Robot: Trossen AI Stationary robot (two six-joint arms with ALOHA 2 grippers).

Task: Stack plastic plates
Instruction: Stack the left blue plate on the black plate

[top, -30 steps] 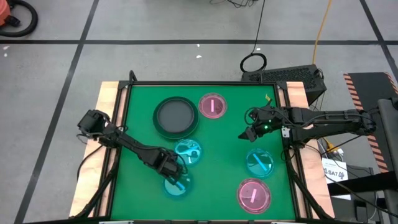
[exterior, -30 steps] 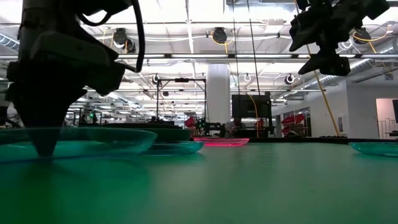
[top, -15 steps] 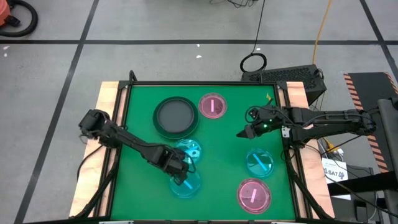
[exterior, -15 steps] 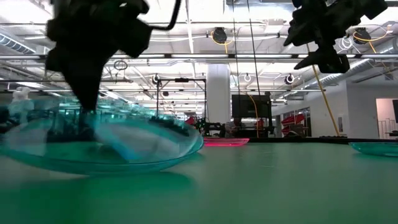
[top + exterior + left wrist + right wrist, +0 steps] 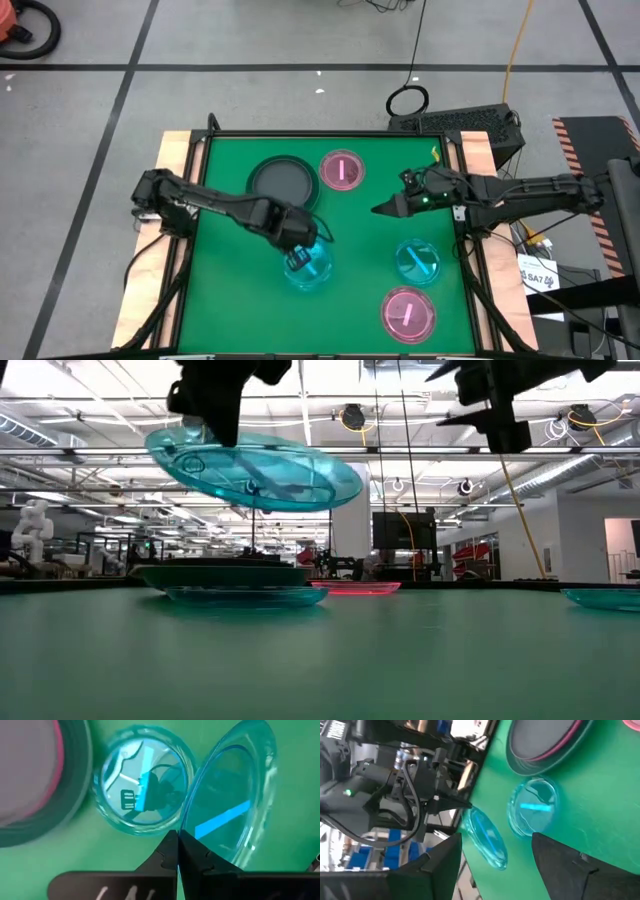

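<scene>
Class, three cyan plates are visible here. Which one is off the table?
The cyan plate clamped by the left gripper, tilted in the air. The other two cyan plates lie flat on the table.

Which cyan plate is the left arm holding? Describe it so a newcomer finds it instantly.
Start at the big dark grey plate at the far left of the green table. Just nearer sits a cyan plate lying flat. The held cyan plate is beside it, pinched at its rim by the left gripper, the only plate lifted and tilted.
</scene>
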